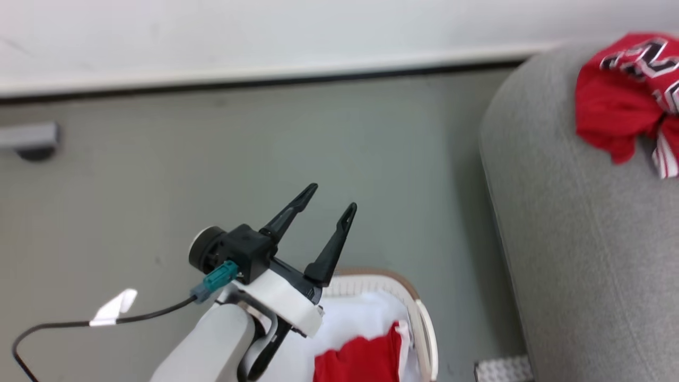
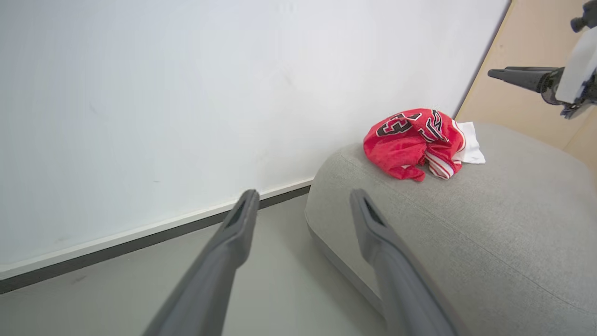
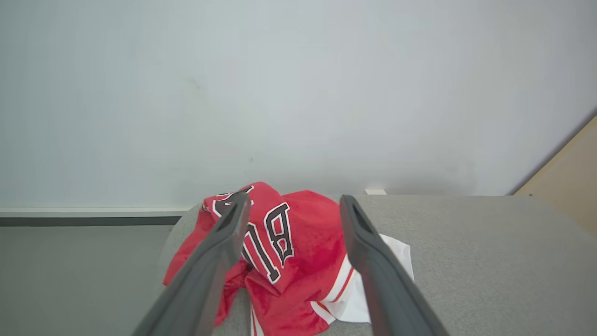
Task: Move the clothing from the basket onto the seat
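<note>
At the far left of the head view a small grey fitting (image 1: pixel 29 139) sits by the base of the white wall (image 1: pixel 265 32), and a white tag (image 1: pixel 114 307) hangs on a black cable over the grey-green floor (image 1: pixel 159 175). Next along, the left fingers (image 1: pixel 333 245) stand spread as wide as they go, pointing up over the bare floor with nothing between them; a teal plug (image 1: pixel 217 278) juts from the wrist below. The left wrist view shows the same wide, empty spread. Just beside them, at the bottom edge, is the basket (image 1: pixel 427 329), rounded and white with a brown rim. It holds a pale whitish piece (image 1: pixel 355 315) bunched up, with a plain red piece (image 1: pixel 355 363) edged in a white hem on top of it. Further right, apart from the basket, rises the seat (image 1: pixel 583 239), a broad grey woven block with rounded edges. On its far corner near the wall lies the jersey (image 1: pixel 615 106), crumpled into a heap, bright red with black lettering outlined in white and red-and-white striped trim. In the left wrist view a white cloth (image 2: pixel 472 150) pokes out from under its right side. The right fingers (image 3: pixel 217 252) are wide apart above that heap, gripping nothing, and the left wrist view shows them hanging in the air well clear of the fabric.
</note>
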Tool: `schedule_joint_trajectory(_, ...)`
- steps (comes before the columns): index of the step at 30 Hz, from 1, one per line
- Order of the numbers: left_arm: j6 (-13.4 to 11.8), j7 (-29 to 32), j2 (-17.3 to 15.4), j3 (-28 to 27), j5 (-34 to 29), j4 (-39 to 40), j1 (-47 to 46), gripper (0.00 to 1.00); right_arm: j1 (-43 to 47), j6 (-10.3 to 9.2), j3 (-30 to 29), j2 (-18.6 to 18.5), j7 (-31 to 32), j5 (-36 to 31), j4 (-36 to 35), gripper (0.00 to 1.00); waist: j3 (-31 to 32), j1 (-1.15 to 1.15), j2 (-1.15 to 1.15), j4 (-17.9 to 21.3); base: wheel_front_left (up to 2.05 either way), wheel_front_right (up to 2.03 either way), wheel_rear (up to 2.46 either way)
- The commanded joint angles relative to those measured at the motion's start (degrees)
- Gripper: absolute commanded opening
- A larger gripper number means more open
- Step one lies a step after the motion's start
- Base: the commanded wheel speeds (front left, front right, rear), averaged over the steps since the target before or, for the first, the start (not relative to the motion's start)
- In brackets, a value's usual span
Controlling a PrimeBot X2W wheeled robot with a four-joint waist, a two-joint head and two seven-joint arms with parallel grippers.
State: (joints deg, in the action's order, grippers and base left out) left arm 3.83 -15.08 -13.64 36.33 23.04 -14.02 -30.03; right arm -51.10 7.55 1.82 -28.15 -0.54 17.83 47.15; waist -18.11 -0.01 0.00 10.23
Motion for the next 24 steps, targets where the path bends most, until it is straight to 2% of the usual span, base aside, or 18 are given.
schedule_joint_trajectory(1,-0.62,-0.05,0.36,-0.97,0.52,0.2,1.7,1.0,2.82,-0.12,0.89,-0.71,-0.46,1.59,-2.73,1.0,6.78,0.01,0.0,-2.16,0.0,0.0,0.0)
schedule_joint_trajectory(8,-2.39,-0.06,0.42,-6.13,0.2,0.52,6.26,1.0,12.31,-0.12,5.52,-1.73,-1.46,6.93,-15.33,1.0,14.41,0.01,0.0,-4.9,0.0,0.0,0.0)
schedule_joint_trajectory(12,-3.44,-0.07,0.34,-9.28,0.29,0.84,9.47,1.0,17.77,-0.12,7.2,-1.14,-2.72,9.29,-20.68,1.0,17.72,0.01,0.0,-6.16,0.0,0.0,0.0)
schedule_joint_trajectory(18,-4.35,-0.07,0.17,-13.52,-0.6,1.53,13.7,1.0,26.75,-0.12,6.85,1.6,-8.02,10.23,-26.9,1.0,19.93,0.01,0.0,-8.12,0.0,0.0,0.0)
schedule_joint_trajectory(24,-5.06,-0.08,0.02,-17.88,-2.15,1.96,17.47,1.0,35.35,-0.13,4.72,7.02,-12.35,7.67,-31.47,1.0,20.38,0.01,0.0,-8.78,0.0,0.0,0.0)
